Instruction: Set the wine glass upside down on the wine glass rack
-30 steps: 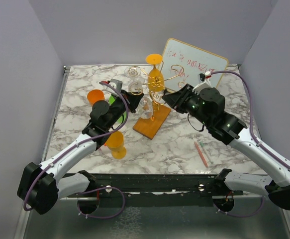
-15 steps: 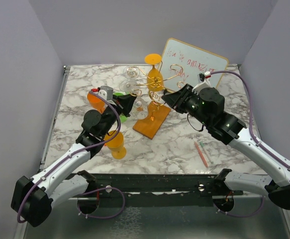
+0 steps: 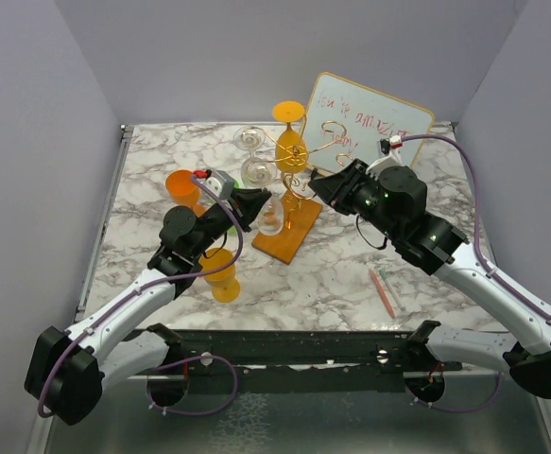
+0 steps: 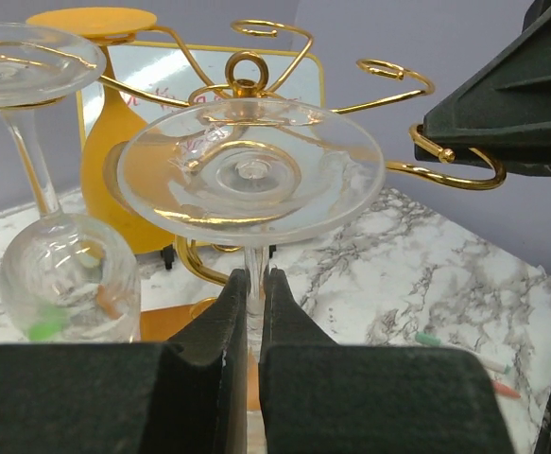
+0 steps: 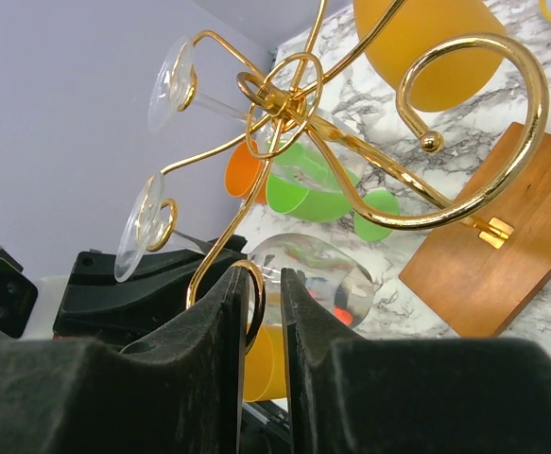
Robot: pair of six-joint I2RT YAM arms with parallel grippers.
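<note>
The wine glass rack (image 3: 290, 235) stands mid-table on its wooden base, with an orange glass (image 3: 293, 144) and two clear glasses (image 3: 253, 142) hanging from it. My left gripper (image 3: 256, 203) is shut on the stem of a clear wine glass (image 3: 273, 218), held just left of the rack. In the left wrist view (image 4: 253, 274) the glass's foot (image 4: 251, 170) faces the camera, close to the gold scroll arms. My right gripper (image 3: 320, 187) is loosely around the curled end of a scroll arm (image 5: 256, 301). The held glass's bowl (image 5: 313, 270) shows behind it.
A whiteboard (image 3: 370, 123) leans behind the rack. An upright orange glass (image 3: 221, 274) stands under my left arm, an orange cup (image 3: 181, 183) and a green glass (image 5: 313, 189) lie further left. Pens (image 3: 384, 289) lie front right. A hanging clear glass (image 4: 58, 279) is close left of the held one.
My left gripper, still holding the clear glass, drew back to the left, then came right again. My right gripper has stayed on the scroll arm.
</note>
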